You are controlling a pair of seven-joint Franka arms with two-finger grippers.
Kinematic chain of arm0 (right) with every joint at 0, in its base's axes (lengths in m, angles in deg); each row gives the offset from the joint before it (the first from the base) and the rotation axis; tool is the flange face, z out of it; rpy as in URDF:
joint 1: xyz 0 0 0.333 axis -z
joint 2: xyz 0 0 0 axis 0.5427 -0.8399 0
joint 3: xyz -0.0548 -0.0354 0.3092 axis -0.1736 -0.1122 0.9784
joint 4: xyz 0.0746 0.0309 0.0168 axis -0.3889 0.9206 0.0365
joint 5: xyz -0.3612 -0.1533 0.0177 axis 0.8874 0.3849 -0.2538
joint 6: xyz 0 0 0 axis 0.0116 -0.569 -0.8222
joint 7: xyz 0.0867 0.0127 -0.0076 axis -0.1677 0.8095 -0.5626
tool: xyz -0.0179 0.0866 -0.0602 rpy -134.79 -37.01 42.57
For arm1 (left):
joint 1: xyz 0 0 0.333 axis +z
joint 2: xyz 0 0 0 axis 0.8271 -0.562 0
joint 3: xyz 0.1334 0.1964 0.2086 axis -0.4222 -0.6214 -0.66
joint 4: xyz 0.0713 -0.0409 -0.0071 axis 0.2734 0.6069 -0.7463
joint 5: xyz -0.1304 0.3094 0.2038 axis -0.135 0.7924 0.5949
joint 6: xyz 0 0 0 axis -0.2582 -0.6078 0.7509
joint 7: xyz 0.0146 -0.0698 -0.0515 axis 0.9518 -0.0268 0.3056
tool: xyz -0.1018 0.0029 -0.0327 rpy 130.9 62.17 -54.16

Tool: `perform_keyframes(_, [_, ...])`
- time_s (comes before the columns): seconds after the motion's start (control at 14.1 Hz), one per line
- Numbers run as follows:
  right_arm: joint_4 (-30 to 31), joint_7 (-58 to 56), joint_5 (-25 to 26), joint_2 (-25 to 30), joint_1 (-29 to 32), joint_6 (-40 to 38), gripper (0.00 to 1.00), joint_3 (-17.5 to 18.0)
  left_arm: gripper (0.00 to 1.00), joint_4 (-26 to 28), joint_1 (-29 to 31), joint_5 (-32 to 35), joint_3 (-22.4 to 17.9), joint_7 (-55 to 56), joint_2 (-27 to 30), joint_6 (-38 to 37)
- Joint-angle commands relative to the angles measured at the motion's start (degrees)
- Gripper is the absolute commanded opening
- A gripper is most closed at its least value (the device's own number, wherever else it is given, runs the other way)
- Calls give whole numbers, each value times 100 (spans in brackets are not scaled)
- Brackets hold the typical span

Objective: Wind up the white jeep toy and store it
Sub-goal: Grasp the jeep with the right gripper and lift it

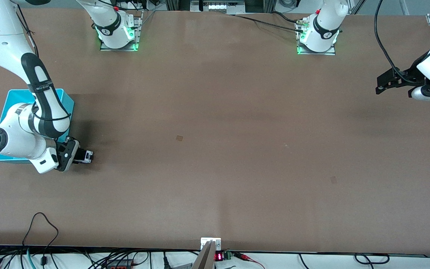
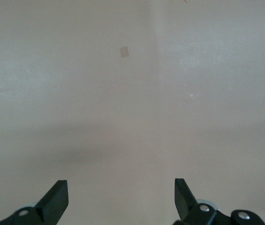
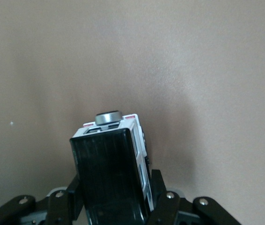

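My right gripper [image 1: 84, 155] is closing on the white jeep toy [image 1: 87, 155], a tiny white car with a black roof, beside the turquoise bin [image 1: 60, 98] at the right arm's end of the table. In the right wrist view the jeep [image 3: 116, 164] sits between the fingers, black roof up, a grey spare wheel at its outer end. I cannot tell whether its wheels touch the table. My left gripper [image 1: 379, 88] is open and empty, waiting above the table at the left arm's end; its fingertips [image 2: 57, 194] show over bare table.
The right arm's forearm covers much of the turquoise bin. The robot bases [image 1: 118, 35] stand along the table edge farthest from the front camera. Cables and a small display [image 1: 218, 256] lie along the nearest edge. A small tape mark [image 1: 179, 138] is mid-table.
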Motion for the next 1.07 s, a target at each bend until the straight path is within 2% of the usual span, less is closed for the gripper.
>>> perform_keyframes(0.0, [94,-137,-30,112,73,58,39,91,100,-106,-22,98,16,-35,10,-132])
perform_keyframes(0.21, [50,-137,-30,200,20,23,10,117,100,-106,-13,98,7,-35,10,-132])
perform_keyframes(0.28, [50,-137,-39,331,3,31,2,239,100,-106,-13,98,16,-35,10,-132])
perform_keyframes(0.57, [-187,-32,-109,700,-33,40,0,530,100,-106,-13,98,7,-35,10,-132])
perform_keyframes(0.71, [-222,4,-537,946,20,49,0,531,100,-106,-13,98,7,-35,10,-132])
perform_keyframes(0.78, [-205,160,-758,1052,64,14,0,522,100,-106,-13,98,7,-35,10,-132])
perform_keyframes(1.0, [-170,1257,-777,1350,423,-380,0,496,100,-106,-22,98,7,-35,10,-132])
